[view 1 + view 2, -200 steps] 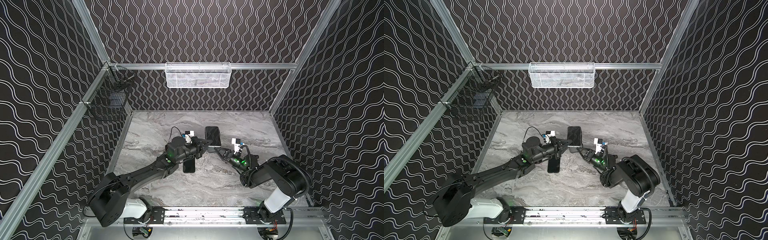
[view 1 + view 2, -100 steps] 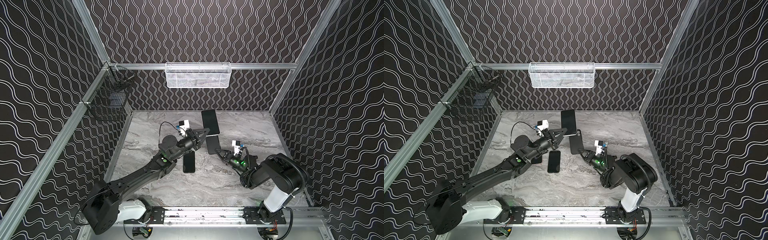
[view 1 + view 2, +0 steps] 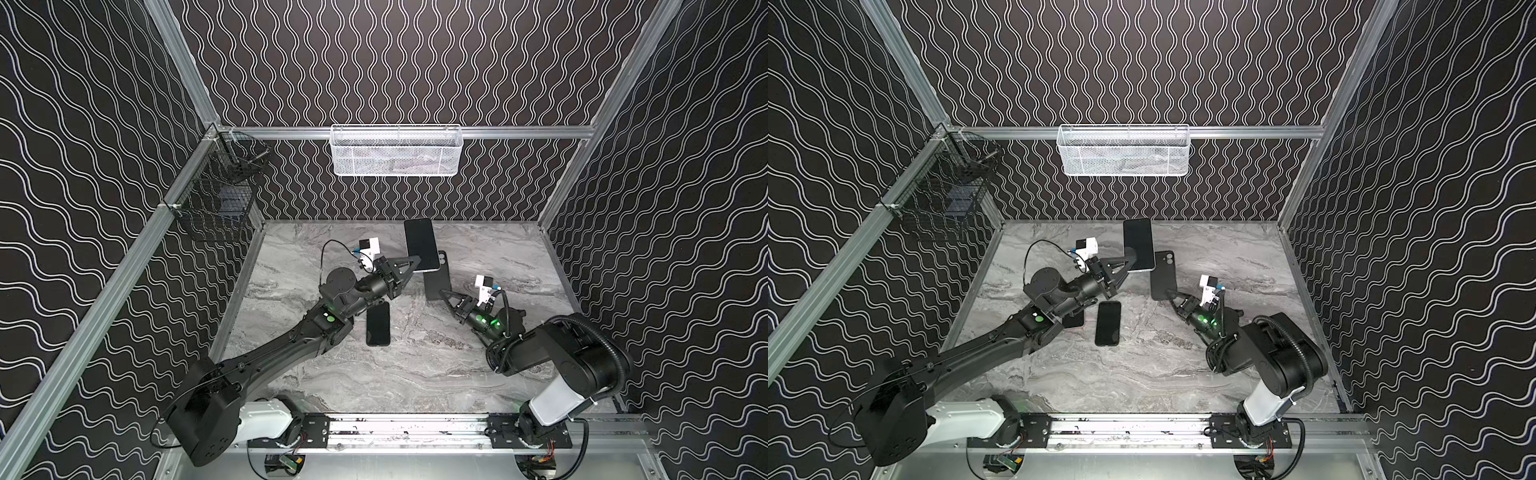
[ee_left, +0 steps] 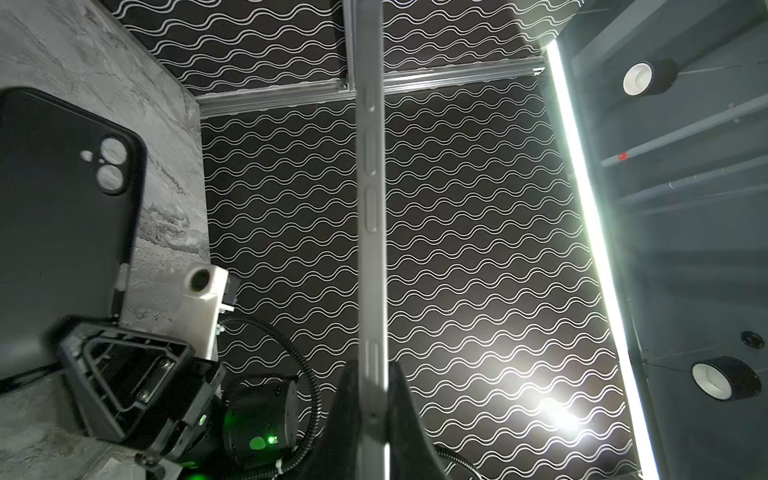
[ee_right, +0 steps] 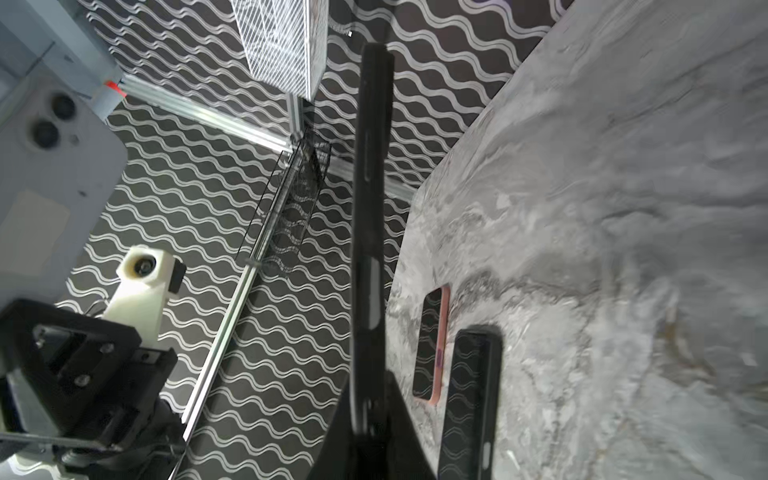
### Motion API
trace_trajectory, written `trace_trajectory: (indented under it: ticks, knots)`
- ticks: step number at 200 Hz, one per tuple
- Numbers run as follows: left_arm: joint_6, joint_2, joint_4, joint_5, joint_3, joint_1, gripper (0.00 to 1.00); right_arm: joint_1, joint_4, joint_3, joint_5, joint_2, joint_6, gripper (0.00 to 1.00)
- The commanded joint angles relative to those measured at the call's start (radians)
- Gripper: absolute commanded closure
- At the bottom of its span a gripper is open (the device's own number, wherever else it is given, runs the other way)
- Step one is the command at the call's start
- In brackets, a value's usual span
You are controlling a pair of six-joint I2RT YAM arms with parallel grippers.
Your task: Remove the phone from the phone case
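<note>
The phone (image 3: 422,245) (image 3: 1138,245), dark screen with a silver rim, is lifted clear of the table, and my left gripper (image 3: 415,264) (image 3: 1128,260) is shut on its lower edge. In the left wrist view the phone (image 4: 372,199) runs edge-on between the left gripper's (image 4: 374,399) fingers. The black phone case (image 3: 436,282) (image 3: 1164,276) is apart from it, just right and lower, with table showing through its camera holes. My right gripper (image 3: 444,293) (image 3: 1173,296) is shut on the case's near end; the case (image 5: 370,199) stands edge-on in the right gripper (image 5: 370,415).
A black phone (image 3: 378,324) (image 3: 1108,323) lies flat on the marble table (image 3: 415,374) by the left arm. A pink-cased phone (image 5: 434,345) lies beside it. A white mesh basket (image 3: 397,151) hangs on the back wall and a black wire basket (image 3: 216,203) at the left.
The phone and case were together low over the table a second ago. My left gripper has since lifted the phone up and back, out of the case held by the right gripper.
</note>
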Motion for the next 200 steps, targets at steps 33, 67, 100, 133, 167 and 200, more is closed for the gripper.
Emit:
trace_trajectory:
  ticks: [33, 67, 100, 133, 167, 200]
  knots:
    - [0.054, 0.011, 0.037, 0.053, 0.006, 0.036, 1.0, -0.134, -0.152, 0.01, -0.117, -0.076, -0.068, 0.88]
    - [0.024, 0.036, 0.097, 0.095, -0.014, 0.075, 1.0, -0.251, -0.204, 0.017, -0.216, -0.087, -0.068, 0.87]
    - [0.026, 0.051, 0.106, 0.128, -0.017, 0.107, 1.0, -0.367, -0.381, 0.049, -0.302, -0.111, -0.146, 0.86]
    - [0.039, 0.061, 0.104, 0.146, -0.021, 0.135, 1.0, -0.457, -0.622, 0.094, -0.309, -0.145, -0.29, 0.85]
    - [0.05, 0.091, 0.14, 0.177, -0.03, 0.169, 1.0, -0.511, -0.831, 0.17, -0.319, -0.136, -0.421, 0.85]
    - [0.105, 0.128, 0.133, 0.221, -0.015, 0.2, 1.0, -0.554, -0.964, 0.253, -0.346, -0.083, -0.508, 0.84]
